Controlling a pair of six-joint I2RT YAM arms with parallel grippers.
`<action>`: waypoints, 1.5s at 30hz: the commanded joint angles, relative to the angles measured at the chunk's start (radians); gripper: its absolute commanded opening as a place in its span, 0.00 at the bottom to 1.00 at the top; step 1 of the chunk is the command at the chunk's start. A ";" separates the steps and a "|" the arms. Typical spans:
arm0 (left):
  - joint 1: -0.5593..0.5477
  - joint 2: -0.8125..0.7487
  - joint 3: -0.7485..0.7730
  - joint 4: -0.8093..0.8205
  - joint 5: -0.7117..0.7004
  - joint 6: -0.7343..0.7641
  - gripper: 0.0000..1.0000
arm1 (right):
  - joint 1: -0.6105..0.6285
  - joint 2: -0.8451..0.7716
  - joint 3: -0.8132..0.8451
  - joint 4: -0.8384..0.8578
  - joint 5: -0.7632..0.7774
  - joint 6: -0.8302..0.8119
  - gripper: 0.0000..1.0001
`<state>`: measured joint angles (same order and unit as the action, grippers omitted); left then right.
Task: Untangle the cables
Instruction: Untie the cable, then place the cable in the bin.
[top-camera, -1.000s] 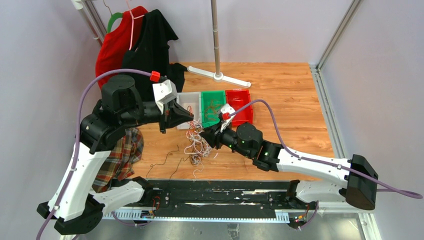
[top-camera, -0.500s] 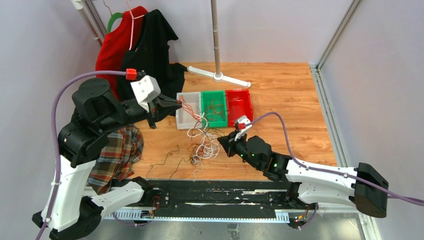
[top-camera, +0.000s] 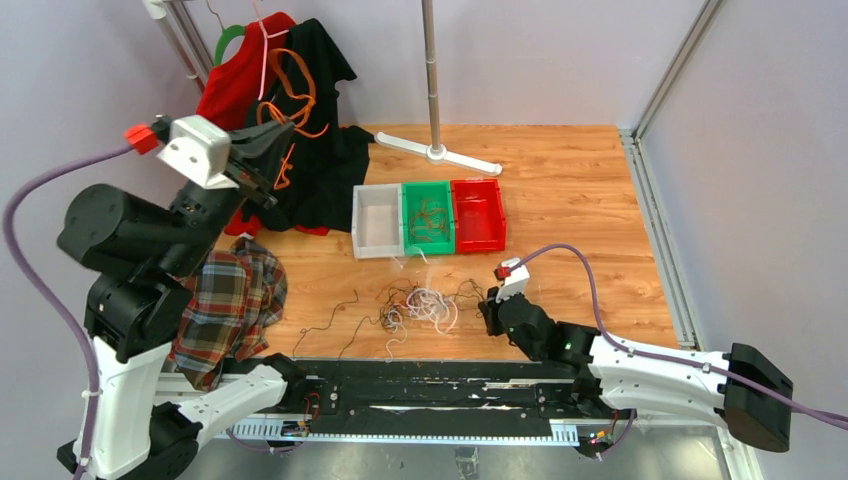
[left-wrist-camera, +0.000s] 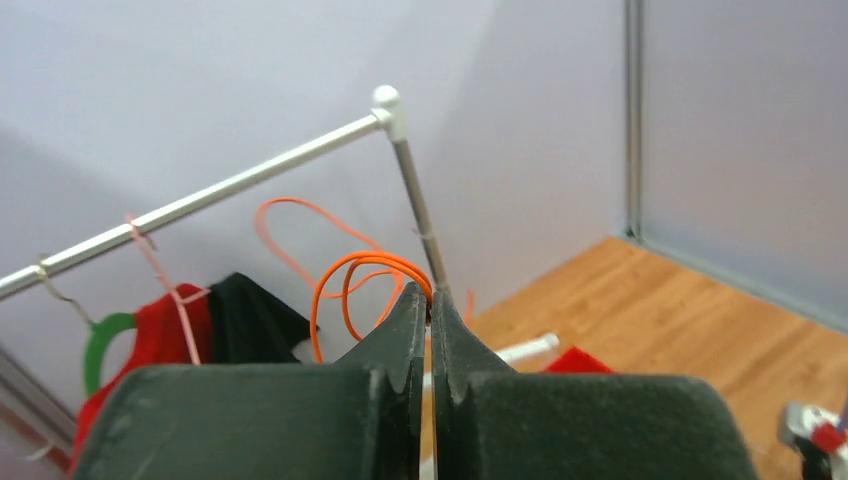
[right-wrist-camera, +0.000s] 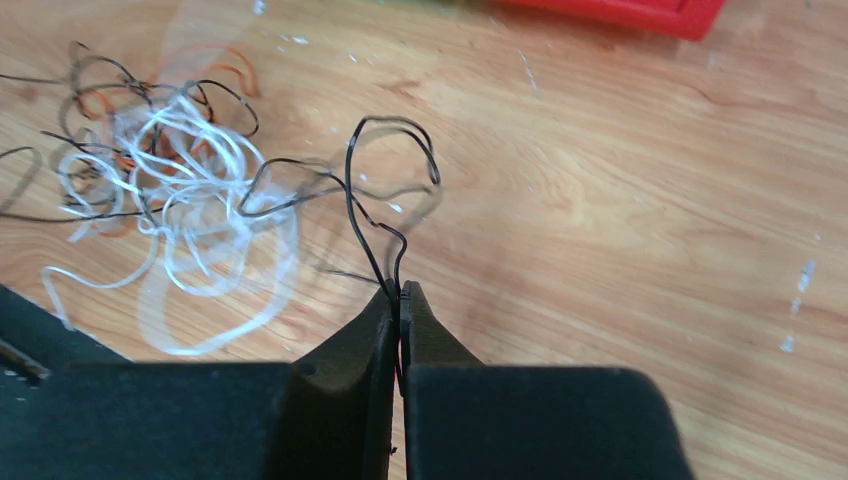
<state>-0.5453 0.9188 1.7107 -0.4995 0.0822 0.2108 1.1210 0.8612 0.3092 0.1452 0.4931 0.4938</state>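
- You are working partway through the job. The orange wire (top-camera: 296, 92) is hanging high at the back left, in front of the clothes (top-camera: 318, 130), and it looks clear of the heap.
- Some brown-orange strands are lying in the green bin (top-camera: 427, 186), and two loose black strands (top-camera: 335, 318) are lying apart on the table (top-camera: 580, 200), so part of the sorting seems done.
- The tangle (top-camera: 425, 305) is sitting near the front edge of the table, between the two arms. White, black and orange wires are looping through one another there, so I judge most of the work is waiting for you.
- Your left claw (left-wrist-camera: 430, 300) is pinching fully together on the orange wire (left-wrist-camera: 345, 265), whose loops are rising just above the tips.
- Your right claw (right-wrist-camera: 400, 295) is lying low, just right of the tangle (right-wrist-camera: 190, 190). Its jaws are pressing flat together on a black wire (right-wrist-camera: 360, 215), which is running from the tips back into the heap.
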 joint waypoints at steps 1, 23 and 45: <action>0.004 -0.024 0.006 0.177 -0.169 0.011 0.00 | -0.006 0.002 0.002 -0.145 0.084 0.063 0.01; 0.004 0.055 -0.097 -0.203 0.373 -0.037 0.00 | -0.096 0.114 0.247 0.026 -0.036 -0.134 0.53; 0.004 0.630 -0.181 -0.061 0.370 0.052 0.00 | -0.109 -0.003 0.040 0.034 -0.079 0.049 0.49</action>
<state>-0.5453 1.4425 1.4719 -0.6205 0.4667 0.2436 1.0248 1.0130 0.3634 0.2573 0.3344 0.4984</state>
